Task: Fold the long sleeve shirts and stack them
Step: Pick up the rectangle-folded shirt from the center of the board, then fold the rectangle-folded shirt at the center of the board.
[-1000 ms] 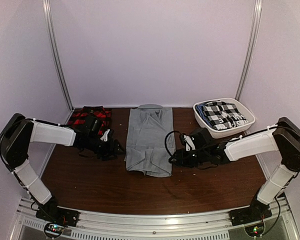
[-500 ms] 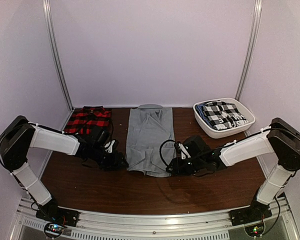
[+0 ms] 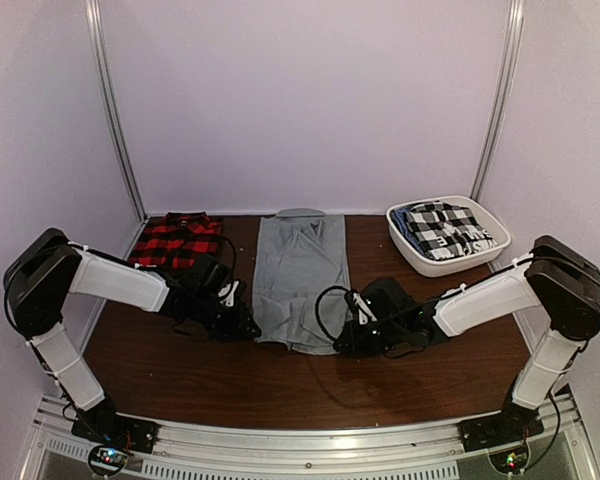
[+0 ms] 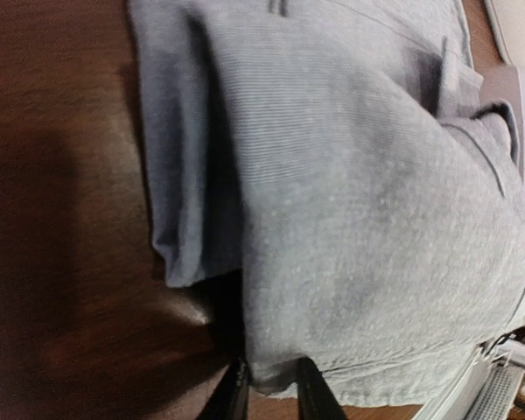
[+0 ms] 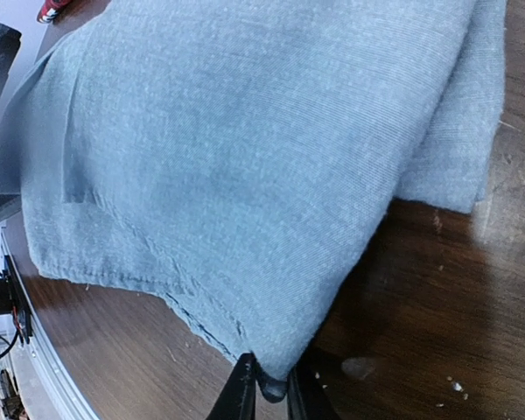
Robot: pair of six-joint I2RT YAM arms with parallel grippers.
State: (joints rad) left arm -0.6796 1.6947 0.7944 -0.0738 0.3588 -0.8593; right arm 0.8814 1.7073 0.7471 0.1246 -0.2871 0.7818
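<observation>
The light grey long sleeve shirt (image 3: 300, 275) lies folded lengthwise down the middle of the brown table, collar at the back. The red-and-black plaid long sleeve shirt (image 3: 175, 238) lies folded at the back left. My left gripper (image 3: 252, 328) sits low at the grey shirt's near left corner. In the left wrist view the left gripper (image 4: 271, 395) has that hem corner of the grey shirt (image 4: 350, 219) pinched between its fingers. My right gripper (image 3: 338, 345) is at the near right corner. In the right wrist view the right gripper (image 5: 269, 391) is shut on the grey shirt's (image 5: 227, 166) corner tip.
A white basket (image 3: 462, 265) with black-and-white checked cloth (image 3: 442, 230) stands at the back right. White walls and metal posts close in the table's sides and back. Bare brown tabletop (image 3: 310, 385) lies in front of the grey shirt.
Both grippers slid forward and inward to the grey shirt's near corners, then closed their jaws on the hem. The shirt itself has barely shifted.
</observation>
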